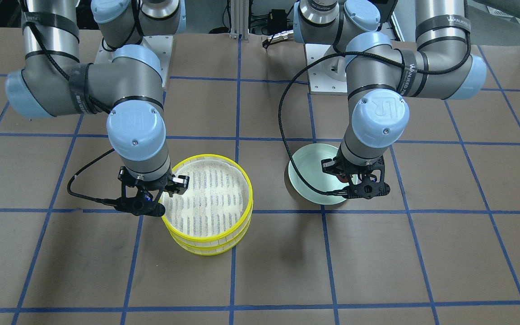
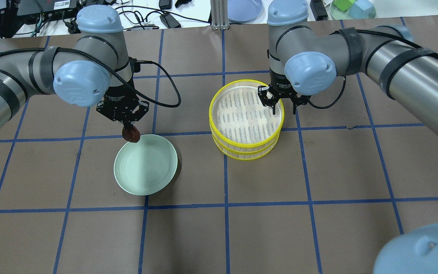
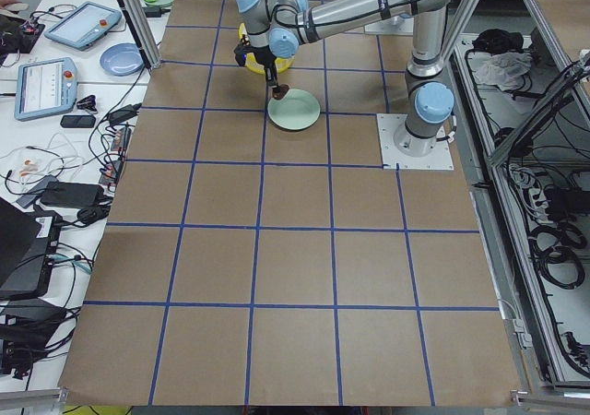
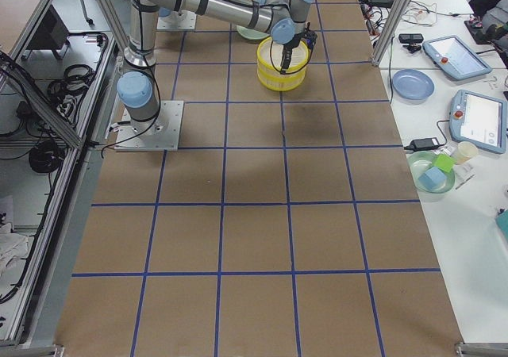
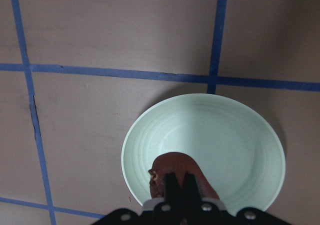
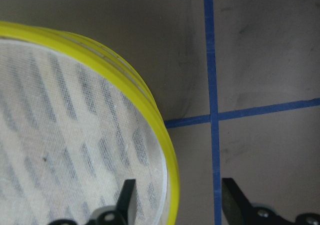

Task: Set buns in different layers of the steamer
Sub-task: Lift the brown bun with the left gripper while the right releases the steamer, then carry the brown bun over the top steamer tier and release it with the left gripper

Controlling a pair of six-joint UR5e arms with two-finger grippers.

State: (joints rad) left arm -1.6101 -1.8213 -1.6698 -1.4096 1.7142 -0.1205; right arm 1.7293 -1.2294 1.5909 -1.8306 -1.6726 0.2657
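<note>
Two steamer layers are stacked, the top layer (image 2: 211,114) on the lower layer (image 2: 247,156); they also show in the front view (image 1: 206,235). The top layer's mesh floor is bare. My right gripper (image 2: 276,104) is open, its fingers straddling the yellow rim (image 6: 150,110) at the stack's edge away from the plate. My left gripper (image 2: 129,129) is shut on the dark reddish-brown bun (image 2: 131,134), held high above the pale green plate (image 2: 146,167). The left wrist view shows the bun (image 5: 177,172) between the fingers, over the plate (image 5: 235,135). The cream-white bun is out of view.
Brown table with a blue tape grid. The arm bases stand at the robot's side (image 1: 332,72). Black cables hang from both wrists (image 2: 165,91). Side benches hold tablets, a blue plate (image 4: 413,83) and cables (image 3: 111,129).
</note>
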